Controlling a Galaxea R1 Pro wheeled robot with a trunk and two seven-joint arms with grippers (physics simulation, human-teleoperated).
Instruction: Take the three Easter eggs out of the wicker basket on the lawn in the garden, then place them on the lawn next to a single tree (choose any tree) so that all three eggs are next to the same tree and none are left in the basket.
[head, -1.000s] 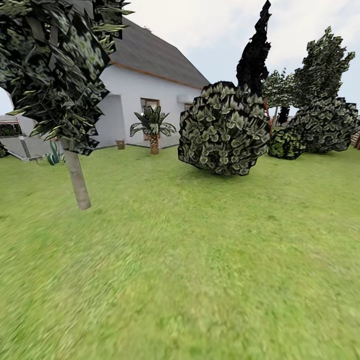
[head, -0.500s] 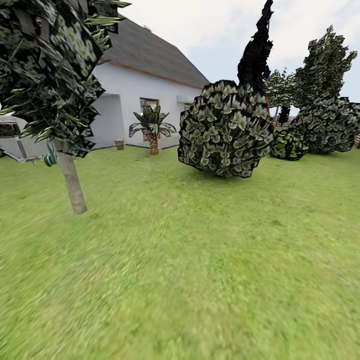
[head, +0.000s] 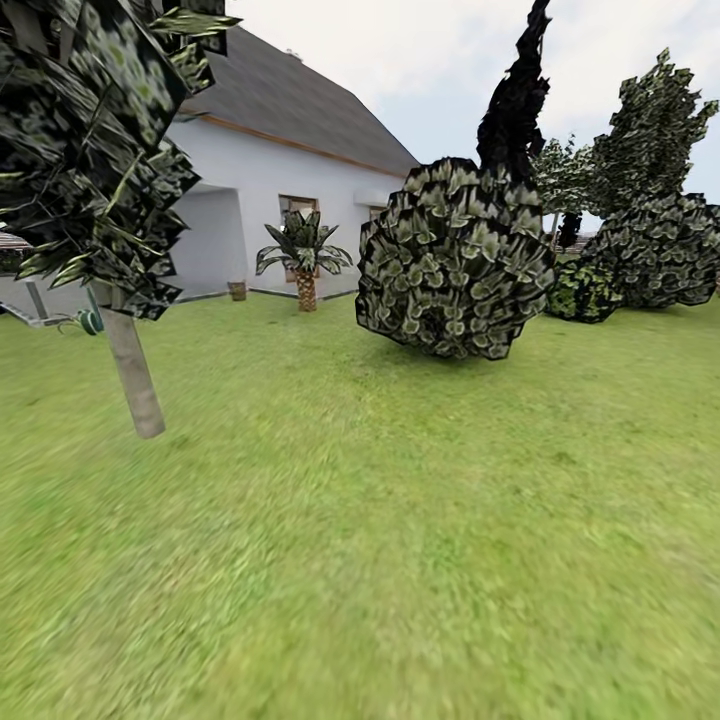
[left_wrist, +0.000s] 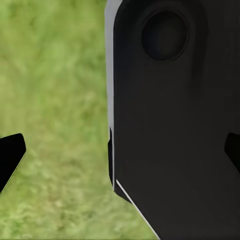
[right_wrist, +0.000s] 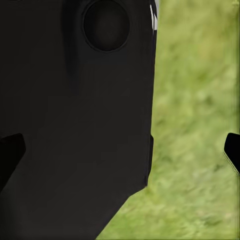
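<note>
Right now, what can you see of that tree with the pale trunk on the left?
The tree stands on the lawn at the head view's left. Its trunk is straight, smooth and pale grey-brown, leaning slightly, its base planted in the grass. Above hangs a dark crown of flat leaf cards flecked with whitish-green. Nothing touches the trunk.

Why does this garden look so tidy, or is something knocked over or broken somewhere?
Nothing stands out. The tree near the left edge leans slightly but stands whole, the round bush sits intact on the lawn, and the small palm by the house is upright. Nothing lies spilled on the grass.
</note>
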